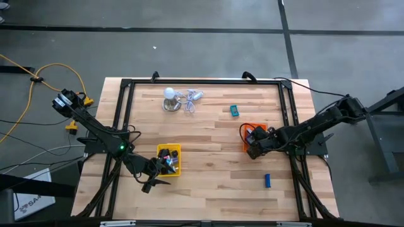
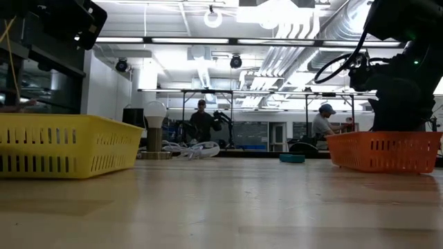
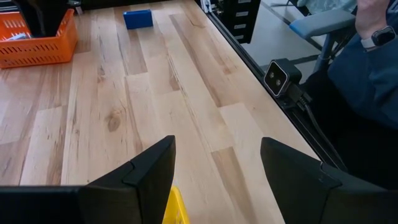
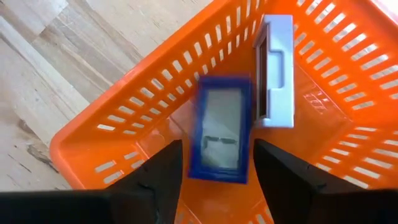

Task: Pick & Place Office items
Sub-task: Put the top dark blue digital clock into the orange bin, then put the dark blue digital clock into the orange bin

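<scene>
Even indoor light, with one blurred object in the right wrist view.

Ceiling lamps (image 2: 213,16) in the room behind gave bright glare in the low view, and the table (image 2: 221,207) reflected a pale shine. The arm over the orange tray (image 2: 385,151) was only a dark silhouette there. Shadows on the wood were soft and short. Between the fingers of the right gripper (image 4: 214,171) the blue item (image 4: 221,130) was smeared, while the white item (image 4: 274,74) beyond it was sharp.
</scene>
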You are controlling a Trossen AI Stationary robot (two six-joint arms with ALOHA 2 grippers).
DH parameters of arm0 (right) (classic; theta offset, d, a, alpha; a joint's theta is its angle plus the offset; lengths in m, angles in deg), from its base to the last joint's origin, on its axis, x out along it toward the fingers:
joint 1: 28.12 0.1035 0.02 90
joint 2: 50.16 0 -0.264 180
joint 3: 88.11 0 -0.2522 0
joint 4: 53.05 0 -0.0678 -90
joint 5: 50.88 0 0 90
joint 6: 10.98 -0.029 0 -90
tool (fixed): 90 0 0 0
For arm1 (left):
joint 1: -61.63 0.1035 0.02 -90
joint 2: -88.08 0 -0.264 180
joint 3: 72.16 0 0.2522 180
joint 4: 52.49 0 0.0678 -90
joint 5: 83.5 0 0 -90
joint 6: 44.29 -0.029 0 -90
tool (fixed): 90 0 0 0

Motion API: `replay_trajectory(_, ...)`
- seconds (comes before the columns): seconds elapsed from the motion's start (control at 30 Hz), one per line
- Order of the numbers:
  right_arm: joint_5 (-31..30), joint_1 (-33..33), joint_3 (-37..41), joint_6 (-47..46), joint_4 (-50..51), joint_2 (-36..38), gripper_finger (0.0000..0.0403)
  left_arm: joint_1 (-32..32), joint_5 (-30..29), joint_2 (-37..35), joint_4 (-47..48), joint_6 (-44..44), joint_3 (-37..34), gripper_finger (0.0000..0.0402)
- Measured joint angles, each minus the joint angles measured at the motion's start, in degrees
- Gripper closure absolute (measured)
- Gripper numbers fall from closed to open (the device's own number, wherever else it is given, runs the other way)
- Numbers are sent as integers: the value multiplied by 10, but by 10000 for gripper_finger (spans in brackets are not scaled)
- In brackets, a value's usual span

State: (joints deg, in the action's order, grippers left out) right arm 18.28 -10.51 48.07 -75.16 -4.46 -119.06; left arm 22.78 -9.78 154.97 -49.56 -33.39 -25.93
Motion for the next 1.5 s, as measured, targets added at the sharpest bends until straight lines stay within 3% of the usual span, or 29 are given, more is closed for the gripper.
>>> replay_trajectory(0.17, 0, 0, 0, 0, -2, 0, 206, 0, 0, 0, 0, 0, 0, 172)
replay_trajectory(0.77, -3, 0, -8, 12, -2, 0, 204, 0, 0, 0, 0, 0, 0, 172)
replay_trajectory(1.1, -39, 0, -84, 60, 93, 51, 204, 0, 0, 0, 0, 0, 0, 172)
replay_trajectory(1.5, 37, 0, -128, 49, 106, 64, 204, 0, 0, 0, 0, 0, 0, 172)
